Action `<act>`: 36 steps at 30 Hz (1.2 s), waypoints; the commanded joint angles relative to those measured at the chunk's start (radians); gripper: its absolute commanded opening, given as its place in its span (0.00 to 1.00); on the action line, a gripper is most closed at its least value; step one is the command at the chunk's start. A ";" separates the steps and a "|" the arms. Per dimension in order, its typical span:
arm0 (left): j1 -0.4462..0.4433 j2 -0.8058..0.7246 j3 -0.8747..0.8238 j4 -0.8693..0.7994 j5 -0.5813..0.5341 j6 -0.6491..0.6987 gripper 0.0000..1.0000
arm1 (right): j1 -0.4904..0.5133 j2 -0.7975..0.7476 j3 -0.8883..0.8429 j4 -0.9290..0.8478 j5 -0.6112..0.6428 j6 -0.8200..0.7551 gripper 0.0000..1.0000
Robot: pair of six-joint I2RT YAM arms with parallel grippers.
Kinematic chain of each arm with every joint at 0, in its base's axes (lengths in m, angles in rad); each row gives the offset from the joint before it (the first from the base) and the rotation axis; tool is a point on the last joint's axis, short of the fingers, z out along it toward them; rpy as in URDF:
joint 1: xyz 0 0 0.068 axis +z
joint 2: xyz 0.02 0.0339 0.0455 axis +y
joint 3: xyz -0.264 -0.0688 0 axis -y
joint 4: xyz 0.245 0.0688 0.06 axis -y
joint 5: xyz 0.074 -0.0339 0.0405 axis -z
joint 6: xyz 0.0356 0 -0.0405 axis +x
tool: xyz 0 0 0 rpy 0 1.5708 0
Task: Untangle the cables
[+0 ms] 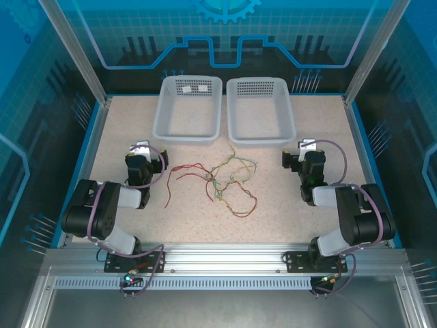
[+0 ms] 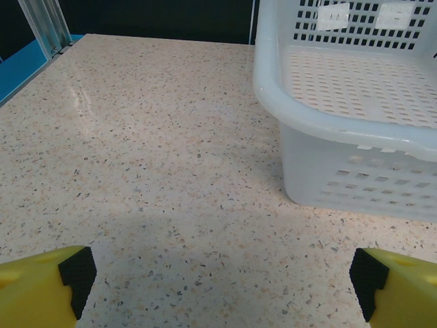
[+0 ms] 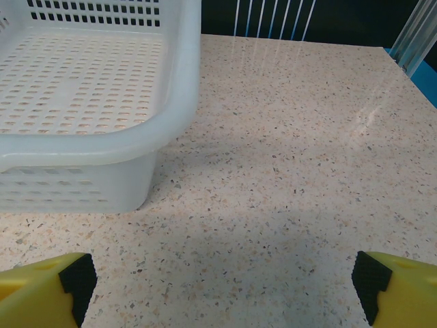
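Note:
A tangle of thin red and yellow-green cables (image 1: pixel 229 179) lies on the speckled table between the two arms, with one red strand (image 1: pixel 179 175) trailing off to the left. My left gripper (image 1: pixel 141 152) sits left of the tangle, well apart from it, and stands open; its yellow fingertips (image 2: pixel 48 287) frame bare tabletop. To the right of the tangle my right gripper (image 1: pixel 302 152) is open too, its fingertips (image 3: pixel 44 290) wide apart over bare table. Neither gripper holds anything.
Two empty white baskets stand at the back: the left basket (image 1: pixel 189 108) (image 2: pixel 355 130) and the right basket (image 1: pixel 259 109) (image 3: pixel 89 147). Blue walls and metal posts (image 1: pixel 72 51) enclose the table. A metal rail (image 1: pixel 218 256) runs along the near edge.

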 commanded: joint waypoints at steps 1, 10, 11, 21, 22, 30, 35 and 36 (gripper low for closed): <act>-0.003 -0.009 0.013 -0.006 0.001 -0.004 0.99 | 0.005 0.000 -0.005 0.022 0.001 0.015 1.00; -0.006 -0.017 -0.038 0.094 0.002 0.006 0.99 | 0.012 -0.023 -0.001 0.001 0.001 0.007 1.00; -0.014 -0.028 -0.075 0.156 0.004 0.016 0.99 | 0.012 -0.033 -0.005 0.002 -0.024 -0.004 1.00; -0.315 -0.220 -0.132 0.200 -0.265 0.323 0.99 | 0.074 -0.321 0.200 -0.578 0.025 0.119 1.00; -0.400 -0.309 -0.075 0.065 -0.321 0.358 0.99 | 0.074 -0.366 0.253 -0.691 -0.056 0.175 1.00; -0.607 -0.459 0.452 -1.149 -0.150 -0.166 0.62 | 0.175 -0.507 0.257 -1.018 -0.401 0.336 0.70; -0.660 -0.458 0.449 -1.289 -0.002 -0.358 0.48 | 0.235 -0.548 0.140 -1.084 -0.409 0.396 0.59; -0.660 -0.456 0.443 -1.302 0.023 -0.382 0.48 | 0.243 -0.552 0.123 -1.077 -0.410 0.403 0.58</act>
